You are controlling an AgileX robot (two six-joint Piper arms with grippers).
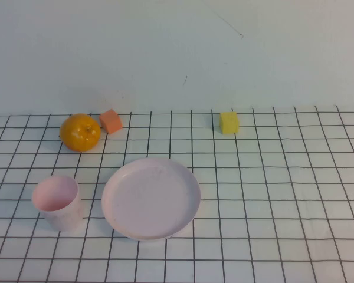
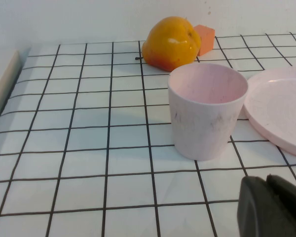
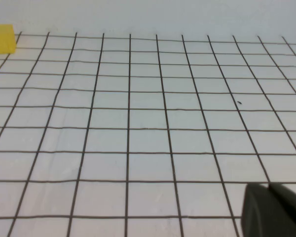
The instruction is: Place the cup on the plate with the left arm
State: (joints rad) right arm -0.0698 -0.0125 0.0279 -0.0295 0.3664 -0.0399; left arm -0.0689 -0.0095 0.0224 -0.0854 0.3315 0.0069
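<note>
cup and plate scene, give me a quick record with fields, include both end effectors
cup: upright on the table, left of plate, not touching it
plate: bare
orange fruit: behind cup, beside orange block
yellow block: far side, right of plate
left end effector: near cup, holding nothing
right end effector: over bare grid

On my white, black-gridded bench (image 1: 271,194) stand the cup (image 1: 58,202) just left of the plate (image 1: 151,197), behind them an orange (image 1: 80,132), orange block (image 1: 111,121) and yellow block (image 1: 229,122).

Bright, even, diffuse light; shadows faint and soft beneath the small pale pink plastic cup (image 1: 57,201); black gripper corners blur near both wrist lenses.
</note>
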